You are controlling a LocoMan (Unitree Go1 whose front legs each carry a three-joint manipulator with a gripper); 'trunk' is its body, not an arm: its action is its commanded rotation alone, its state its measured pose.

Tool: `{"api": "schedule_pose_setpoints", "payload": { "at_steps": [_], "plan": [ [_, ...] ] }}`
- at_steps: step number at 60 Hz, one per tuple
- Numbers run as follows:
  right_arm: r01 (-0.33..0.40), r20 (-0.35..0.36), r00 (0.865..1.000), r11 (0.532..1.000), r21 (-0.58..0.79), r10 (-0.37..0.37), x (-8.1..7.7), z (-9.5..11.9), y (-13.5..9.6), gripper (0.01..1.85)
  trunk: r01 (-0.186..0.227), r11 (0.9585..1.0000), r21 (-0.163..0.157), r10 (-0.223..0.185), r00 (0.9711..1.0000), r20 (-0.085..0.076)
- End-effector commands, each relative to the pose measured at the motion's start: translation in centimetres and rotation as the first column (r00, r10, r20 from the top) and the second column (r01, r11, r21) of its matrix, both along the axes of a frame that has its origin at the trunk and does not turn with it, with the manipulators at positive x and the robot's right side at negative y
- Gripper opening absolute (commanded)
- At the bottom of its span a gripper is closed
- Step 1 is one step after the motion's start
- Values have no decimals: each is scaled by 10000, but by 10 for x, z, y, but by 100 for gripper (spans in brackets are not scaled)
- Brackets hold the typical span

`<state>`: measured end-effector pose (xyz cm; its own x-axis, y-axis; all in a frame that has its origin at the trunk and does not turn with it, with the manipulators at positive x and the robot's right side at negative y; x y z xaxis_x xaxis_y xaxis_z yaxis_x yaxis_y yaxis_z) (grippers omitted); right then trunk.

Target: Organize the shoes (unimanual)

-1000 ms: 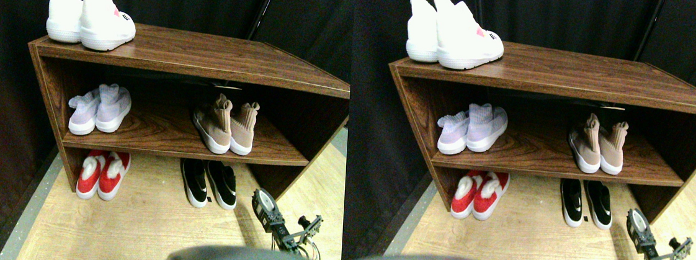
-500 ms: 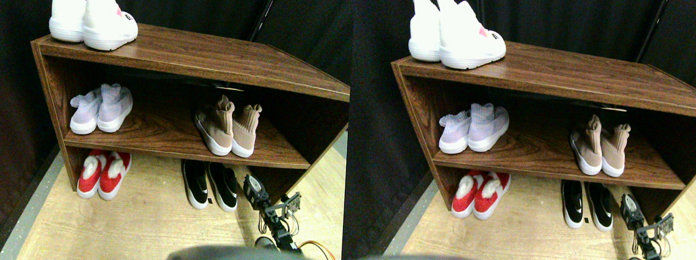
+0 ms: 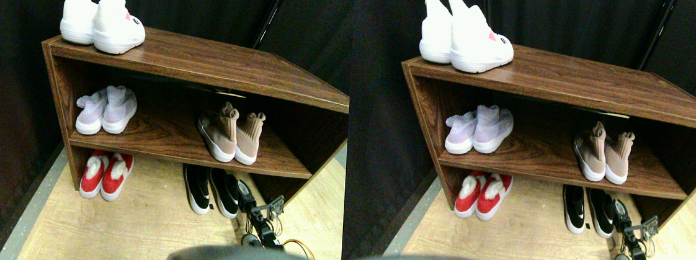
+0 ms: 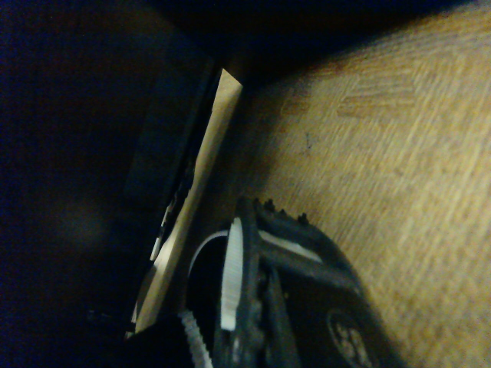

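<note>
The right gripper (image 3: 244, 193) has been brought forward across the wood floor (image 3: 150, 225) over the last second, from open floor at the near right up to the black slip-ons (image 3: 211, 188) under the shelf unit (image 3: 202, 60). It is now seen just beside the right shoe of that pair, perhaps touching its heel; contact cannot be confirmed. Whether its jaws are apart or together cannot be told from either view. The tan knit pair (image 3: 231, 133) is left standing on the middle shelf, right side, one shoe angled. An approach to the black pair is judged to be under way, with no grasp made yet.
</note>
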<state>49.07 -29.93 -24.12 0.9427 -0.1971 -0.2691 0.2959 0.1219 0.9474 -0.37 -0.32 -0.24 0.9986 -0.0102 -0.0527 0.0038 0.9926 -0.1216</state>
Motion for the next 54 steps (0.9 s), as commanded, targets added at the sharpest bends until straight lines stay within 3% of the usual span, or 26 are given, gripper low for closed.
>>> {"api": "schedule_pose_setpoints", "payload": {
  "at_steps": [1,15,23,54],
  "plan": [
    [262,145,9995,9994,232,-265,5,-3,1,6,-219,9997,-140,216,9996,-204],
    [325,-20,9995,9986,418,-325,14,-13,3,6,-253,9996,-138,249,9993,-292],
    [214,29,9998,9985,499,-216,14,-15,7,6,-218,9997,-98,214,9990,-390],
    [261,386,9988,9964,804,-293,8,-12,24,6,-79,10000,-36,78,9988,-474]
  ]
}}
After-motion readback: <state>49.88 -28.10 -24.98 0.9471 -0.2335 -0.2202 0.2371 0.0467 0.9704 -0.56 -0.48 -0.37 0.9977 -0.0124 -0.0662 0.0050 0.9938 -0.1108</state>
